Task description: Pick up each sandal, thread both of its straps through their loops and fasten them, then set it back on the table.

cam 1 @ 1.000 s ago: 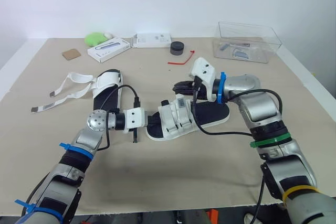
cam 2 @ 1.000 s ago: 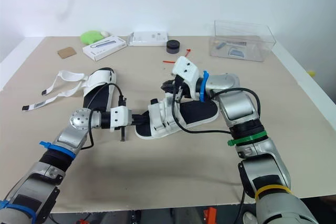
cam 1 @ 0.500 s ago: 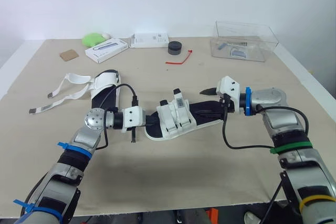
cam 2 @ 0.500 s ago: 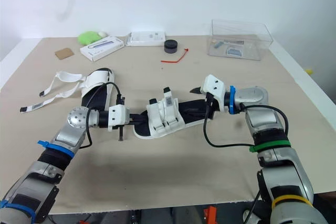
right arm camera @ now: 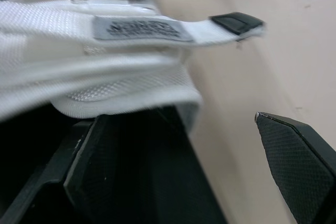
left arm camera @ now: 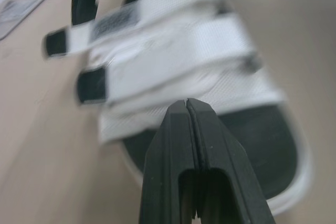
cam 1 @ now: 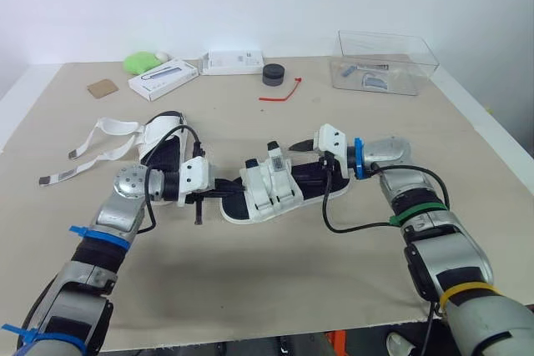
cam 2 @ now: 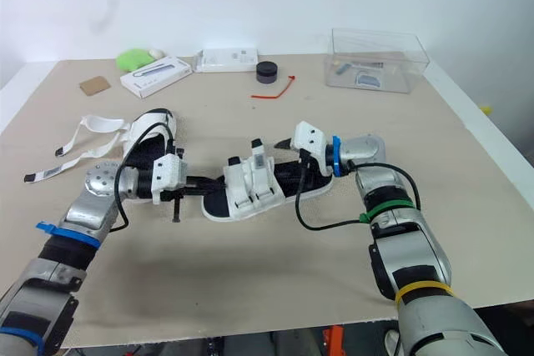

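A sandal (cam 1: 275, 193) with white straps and a black footbed lies mid-table, both straps lying across it with their black tips up. My left gripper (cam 1: 219, 191) is shut, its tips against the sandal's toe end; in the left wrist view the shut fingers (left arm camera: 187, 129) point at the straps (left arm camera: 173, 61). My right gripper (cam 1: 310, 164) is open at the heel end, one finger over the footbed, the other (right arm camera: 299, 161) beside the sandal. A second sandal (cam 1: 163, 143) lies further left with its straps (cam 1: 92, 143) loose and spread out.
At the table's back stand a clear plastic box (cam 1: 385, 64), a black round object (cam 1: 273, 74), a red tie (cam 1: 279, 93), two white boxes (cam 1: 163, 79) (cam 1: 234, 62), a green object (cam 1: 140, 62) and a cardboard piece (cam 1: 103, 87).
My right gripper opened, left the straps, swung out to the right, then came back in at the heel. The left gripper stayed shut at the toe. The camera shifted a little.
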Controlling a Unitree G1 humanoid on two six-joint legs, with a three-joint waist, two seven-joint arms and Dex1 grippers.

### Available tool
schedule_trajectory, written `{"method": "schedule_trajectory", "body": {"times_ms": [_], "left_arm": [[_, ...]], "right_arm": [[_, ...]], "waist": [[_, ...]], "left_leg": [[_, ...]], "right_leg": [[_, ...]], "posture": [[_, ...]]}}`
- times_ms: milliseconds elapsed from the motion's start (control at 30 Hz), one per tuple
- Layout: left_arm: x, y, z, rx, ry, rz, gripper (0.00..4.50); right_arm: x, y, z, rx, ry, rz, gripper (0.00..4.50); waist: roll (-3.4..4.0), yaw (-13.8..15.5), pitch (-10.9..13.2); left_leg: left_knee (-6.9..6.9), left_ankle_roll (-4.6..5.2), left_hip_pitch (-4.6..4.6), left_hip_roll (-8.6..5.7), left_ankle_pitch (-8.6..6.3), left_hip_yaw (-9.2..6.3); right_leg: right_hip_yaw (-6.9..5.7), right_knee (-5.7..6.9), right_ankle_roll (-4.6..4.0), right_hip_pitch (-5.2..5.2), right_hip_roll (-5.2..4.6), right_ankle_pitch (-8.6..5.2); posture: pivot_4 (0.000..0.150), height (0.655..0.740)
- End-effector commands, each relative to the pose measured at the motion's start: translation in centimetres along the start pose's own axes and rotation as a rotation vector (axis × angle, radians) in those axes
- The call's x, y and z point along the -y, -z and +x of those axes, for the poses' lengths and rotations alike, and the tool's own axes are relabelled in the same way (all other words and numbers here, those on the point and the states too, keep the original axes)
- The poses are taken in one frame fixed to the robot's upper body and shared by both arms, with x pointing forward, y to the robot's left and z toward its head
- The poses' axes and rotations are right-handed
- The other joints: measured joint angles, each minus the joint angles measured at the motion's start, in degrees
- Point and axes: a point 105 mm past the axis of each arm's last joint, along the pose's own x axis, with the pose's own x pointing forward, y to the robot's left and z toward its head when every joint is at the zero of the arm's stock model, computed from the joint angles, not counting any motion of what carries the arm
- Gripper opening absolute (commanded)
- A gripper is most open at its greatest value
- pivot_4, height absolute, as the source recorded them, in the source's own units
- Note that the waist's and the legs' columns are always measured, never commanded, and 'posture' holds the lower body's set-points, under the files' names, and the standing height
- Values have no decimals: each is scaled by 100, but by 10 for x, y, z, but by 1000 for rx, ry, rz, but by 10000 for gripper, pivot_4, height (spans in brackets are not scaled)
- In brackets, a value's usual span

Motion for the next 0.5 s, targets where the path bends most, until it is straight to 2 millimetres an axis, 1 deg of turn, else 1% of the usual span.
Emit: {"method": "schedule_trajectory", "body": {"times_ms": [33, 67, 100, 167, 200, 267, 300, 333, 500], "left_arm": [[-1, -17, -13, 35, -17, -5, 5368], [-1, -19, -15, 38, -19, -15, 7553], [-1, -19, -17, 35, -23, -19, 11981], [0, -20, -20, 25, -26, -16, 21522], [-1, -19, -21, 19, -31, -18, 27541], [-1, -18, -24, 9, -38, -19, 36948], [-2, -18, -25, 7, -41, -19, 41393], [-2, -18, -26, 6, -44, -17, 44270], [-5, -22, -27, 26, -71, -21, 44270]], "right_arm": [[-6, -10, -1, 59, -47, -3, 36381], [-10, -9, 0, 60, -62, -2, 32917], [-12, -9, 1, 63, -67, -1, 27701], [-13, -9, 1, 68, -70, -1, 18238], [-13, -10, 1, 71, -68, -1, 11918], [-13, -11, 1, 73, -65, -3, 2307], [-12, -12, 1, 75, -60, -4, 0], [-11, -13, 1, 78, -54, -2, 0], [-8, -13, -2, 82, -27, 10, 0]], "waist": [[0, 0, 0], [0, -1, 0], [0, -1, 0], [2, -1, 1], [2, -1, 1], [2, 0, 1], [2, -1, 1], [2, -1, 1], [2, -1, 1]], "left_leg": [[0, 0, 1, 0, 0, -1], [0, 0, 1, 1, 0, -2], [0, 0, 3, 3, 0, -3], [0, 0, 4, 3, 0, -8], [1, 0, 6, 3, 0, -7], [1, -2, 7, 3, 2, -8], [1, -2, 8, 3, 2, -6], [1, -2, 8, 3, 2, -5], [1, -3, 8, 3, 2, -3]], "right_leg": [[0, 0, 0, 0, 1, 0], [-1, 0, -2, 0, 2, -1], [-1, 2, -4, 0, 4, -4], [-3, 6, -7, 0, 6, -6], [-4, 7, -8, 1, 6, -7], [-4, 8, -9, 2, 6, -6], [-4, 8, -9, 2, 6, -6], [-4, 8, -9, 2, 7, -6], [-3, 8, -10, 2, 6, -7]], "posture": [[1500, 7400], [1500, 7400], [1500, 7400], [1500, 7400], [1500, 7400], [1500, 7400], [1500, 7400], [1500, 7400], [1500, 7400]]}}
